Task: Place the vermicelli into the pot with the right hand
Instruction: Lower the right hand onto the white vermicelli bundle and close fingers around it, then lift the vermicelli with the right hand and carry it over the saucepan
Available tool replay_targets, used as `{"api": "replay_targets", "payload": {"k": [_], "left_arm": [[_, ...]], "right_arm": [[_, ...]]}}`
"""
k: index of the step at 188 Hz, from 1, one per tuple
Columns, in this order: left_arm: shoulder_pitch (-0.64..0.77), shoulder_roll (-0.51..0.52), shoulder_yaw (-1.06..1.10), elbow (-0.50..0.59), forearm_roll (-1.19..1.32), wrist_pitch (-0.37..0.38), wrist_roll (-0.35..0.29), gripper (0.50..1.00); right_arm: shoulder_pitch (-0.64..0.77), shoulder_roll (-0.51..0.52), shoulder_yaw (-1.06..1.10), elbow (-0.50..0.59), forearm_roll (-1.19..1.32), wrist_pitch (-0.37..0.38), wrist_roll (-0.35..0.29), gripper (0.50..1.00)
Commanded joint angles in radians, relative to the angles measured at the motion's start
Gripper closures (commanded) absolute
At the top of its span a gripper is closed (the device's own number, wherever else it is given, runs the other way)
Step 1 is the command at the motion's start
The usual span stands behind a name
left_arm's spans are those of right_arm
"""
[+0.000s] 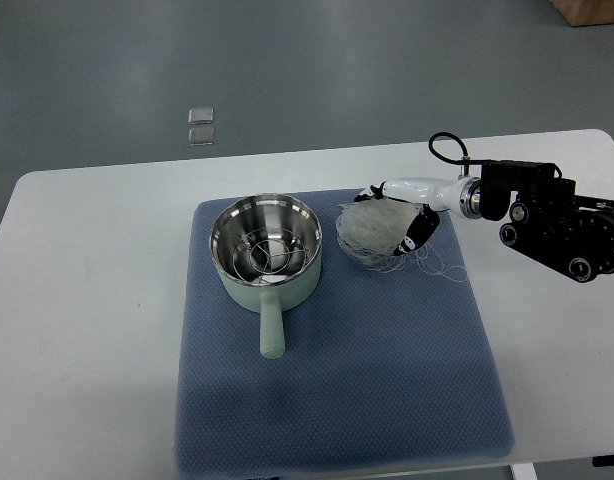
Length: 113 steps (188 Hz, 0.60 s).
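Our right hand [412,225] had its open fingers around the vermicelli [372,228] just beside the pot [266,250], ready to clasp it and carry it over the rim.

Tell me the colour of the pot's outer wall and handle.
Pale mint green; the small metal pot is bare steel inside. The top view shows it best.

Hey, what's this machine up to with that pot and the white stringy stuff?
The robot's right hand, reaching in from the right side, is open around a bundle of white vermicelli on the blue mat. The bundle sits just to the right of a pale green pot, whose steel inside holds only a wire rack, so no noodles are in it yet. Some loose strands trail onto the mat beside the hand. The left arm is not in the picture. Everything rests on a white table.
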Motion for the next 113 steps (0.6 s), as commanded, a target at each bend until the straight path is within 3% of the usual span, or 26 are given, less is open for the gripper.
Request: {"api": "replay_targets", "payload": {"k": [1, 10, 14, 15, 16, 17, 19, 22, 28, 70, 113], "left_arm": [[-0.002, 0.0, 0.002, 0.0, 0.0, 0.0, 0.001, 0.5], [-0.003, 0.0, 0.002, 0.0, 0.0, 0.0, 0.001, 0.5], [-0.003, 0.0, 0.003, 0.0, 0.0, 0.0, -0.001, 0.5], [-0.003, 0.0, 0.003, 0.0, 0.0, 0.0, -0.001, 0.5], [-0.003, 0.0, 0.003, 0.0, 0.0, 0.0, -0.001, 0.5], [-0.003, 0.0, 0.003, 0.0, 0.0, 0.0, 0.001, 0.5], [-0.003, 0.0, 0.003, 0.0, 0.0, 0.0, 0.001, 0.5], [-0.005, 0.0, 0.003, 0.0, 0.0, 0.0, 0.001, 0.5], [-0.005, 0.0, 0.003, 0.0, 0.0, 0.0, 0.001, 0.5], [-0.005, 0.0, 0.006, 0.0, 0.0, 0.0, 0.001, 0.5], [-0.005, 0.0, 0.006, 0.0, 0.0, 0.0, -0.001, 0.5]], "right_arm": [[-0.001, 0.023, -0.013, -0.042, -0.052, -0.038, 0.0, 0.687], [-0.001, 0.031, -0.014, -0.044, -0.055, -0.04, -0.003, 0.736], [-0.001, 0.032, -0.016, -0.044, -0.055, -0.038, -0.003, 0.795], [-0.001, 0.032, -0.019, -0.044, -0.057, -0.037, -0.005, 0.834], [-0.001, 0.032, -0.019, -0.044, -0.057, -0.037, -0.005, 0.834], [-0.001, 0.032, -0.022, -0.044, -0.057, -0.035, -0.005, 0.872], [-0.001, 0.032, -0.022, -0.044, -0.057, -0.035, -0.005, 0.873], [-0.001, 0.034, -0.028, -0.045, -0.061, -0.032, -0.005, 0.934], [0.0, 0.035, -0.036, -0.047, -0.066, -0.029, -0.009, 1.0], [0.02, 0.037, -0.039, -0.054, -0.064, -0.04, -0.014, 1.0], [0.145, 0.015, -0.017, -0.04, 0.046, -0.041, -0.006, 1.0]]}}
